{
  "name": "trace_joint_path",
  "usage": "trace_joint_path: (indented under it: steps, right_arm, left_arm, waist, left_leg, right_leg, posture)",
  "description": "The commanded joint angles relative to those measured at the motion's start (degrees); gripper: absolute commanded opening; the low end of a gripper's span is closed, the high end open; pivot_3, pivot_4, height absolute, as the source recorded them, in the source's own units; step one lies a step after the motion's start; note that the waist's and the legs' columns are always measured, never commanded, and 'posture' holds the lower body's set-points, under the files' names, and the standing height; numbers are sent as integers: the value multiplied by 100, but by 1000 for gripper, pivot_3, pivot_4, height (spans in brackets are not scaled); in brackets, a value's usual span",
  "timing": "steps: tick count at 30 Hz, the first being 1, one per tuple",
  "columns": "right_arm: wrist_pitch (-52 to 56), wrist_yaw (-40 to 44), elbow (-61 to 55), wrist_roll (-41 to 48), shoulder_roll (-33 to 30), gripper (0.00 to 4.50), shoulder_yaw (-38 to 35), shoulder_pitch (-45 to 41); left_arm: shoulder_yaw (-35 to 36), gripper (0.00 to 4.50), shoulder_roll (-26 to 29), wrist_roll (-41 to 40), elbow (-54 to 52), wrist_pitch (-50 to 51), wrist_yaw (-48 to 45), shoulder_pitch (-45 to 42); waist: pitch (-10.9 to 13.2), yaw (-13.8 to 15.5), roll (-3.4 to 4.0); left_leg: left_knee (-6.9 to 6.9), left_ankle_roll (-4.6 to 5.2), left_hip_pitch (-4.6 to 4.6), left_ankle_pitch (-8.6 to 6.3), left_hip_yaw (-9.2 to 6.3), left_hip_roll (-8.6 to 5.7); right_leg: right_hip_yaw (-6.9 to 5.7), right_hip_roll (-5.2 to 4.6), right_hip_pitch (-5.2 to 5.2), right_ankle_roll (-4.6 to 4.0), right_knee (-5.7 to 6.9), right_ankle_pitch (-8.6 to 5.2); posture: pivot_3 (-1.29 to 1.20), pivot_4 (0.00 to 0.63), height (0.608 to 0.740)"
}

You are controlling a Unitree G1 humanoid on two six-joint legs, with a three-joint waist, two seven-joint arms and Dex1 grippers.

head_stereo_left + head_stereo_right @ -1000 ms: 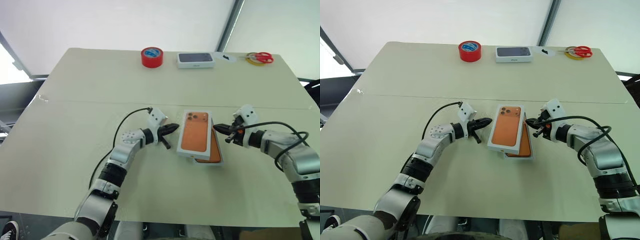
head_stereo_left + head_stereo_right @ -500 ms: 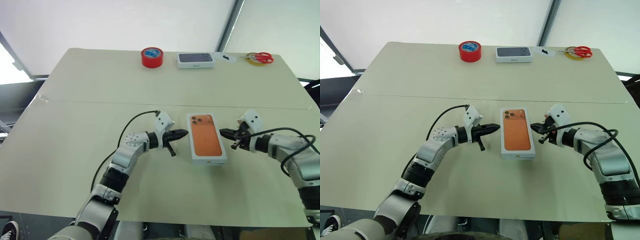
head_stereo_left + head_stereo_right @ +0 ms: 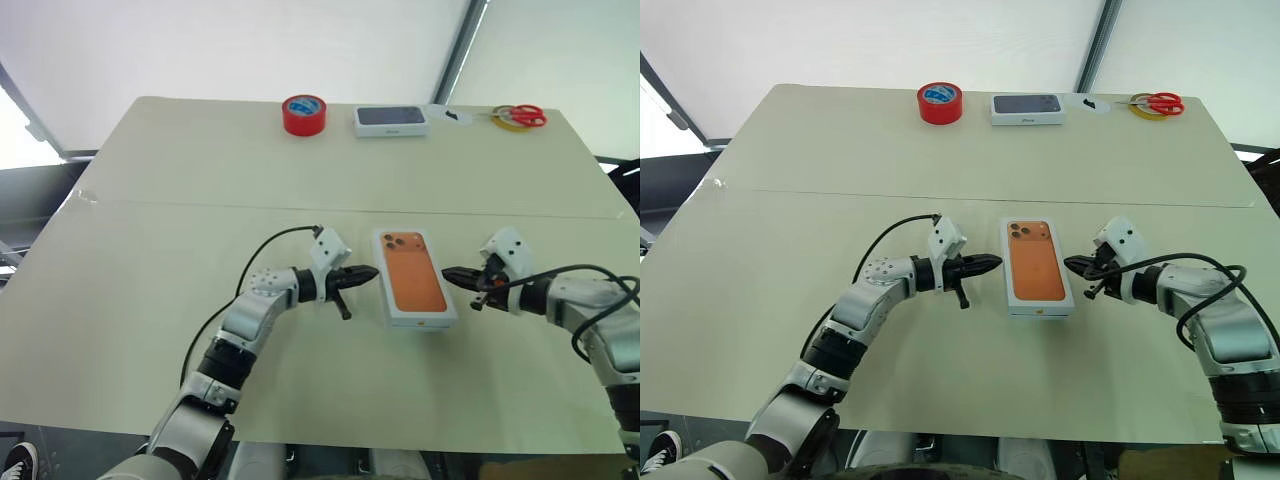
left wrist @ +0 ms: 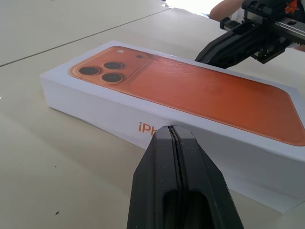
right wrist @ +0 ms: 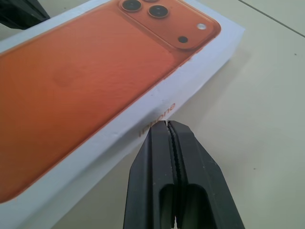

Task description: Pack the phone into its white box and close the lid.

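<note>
A white lid with an orange phone picture on its top lies flat and squared at the table's centre. The lid's white side wall carries orange lettering. The white box and the phone are hidden under it. My left gripper is shut, level, its tip right at the lid's left long side. My right gripper is shut at the lid's right long side. Whether either tip touches the lid I cannot tell. Neither holds anything. The left wrist view also shows the right gripper beyond the lid.
Along the far edge stand a red tape roll, a closed white box with a dark phone picture, and red-handled scissors on a yellow ring. A seam crosses the table behind the lid.
A second ago the lid lay askew with an orange surface showing beneath it; now it sits square and covers it. Both shut grippers moved nearer to me.
</note>
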Motion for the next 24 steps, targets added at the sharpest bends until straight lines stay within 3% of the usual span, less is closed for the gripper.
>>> trace_joint_path:
  steps: [1,15,18,24]
  right_arm:
    - [72,237,-434,206,-111,34,-208,92]
    - [-33,503,-738,-30,-267,34,-189,513]
    - [-332,397,-484,-453,-296,34,4,492]
    - [-208,277,-181,-63,-10,34,-399,20]
  left_arm:
    - [-138,0,-107,-85,-293,0,-61,12]
    - [-395,0,192,21,-619,134,-278,304]
    - [-197,0,193,-22,-518,67,-133,290]
    - [150,0,72,-259,-569,118,30,-65]
  waist:
    - [0,5,0]
    - [-1,-2,2]
    - [-2,-2,3]
    - [-1,5,2]
  left_leg:
    - [0,0,0,0,0,0]
    - [0,0,4,0,-2,0]
    - [0,1,8,-1,-2,0]
    - [2,-1,8,1,-2,0]
  right_leg:
    - [0,0,0,0,0,0]
    - [0,-1,4,0,0,0]
    - [1,0,8,0,0,0]
    - [0,0,7,0,2,0]
  posture:
    - [0,150,730]
    - [0,150,730]
    - [0,150,730]
    - [0,150,730]
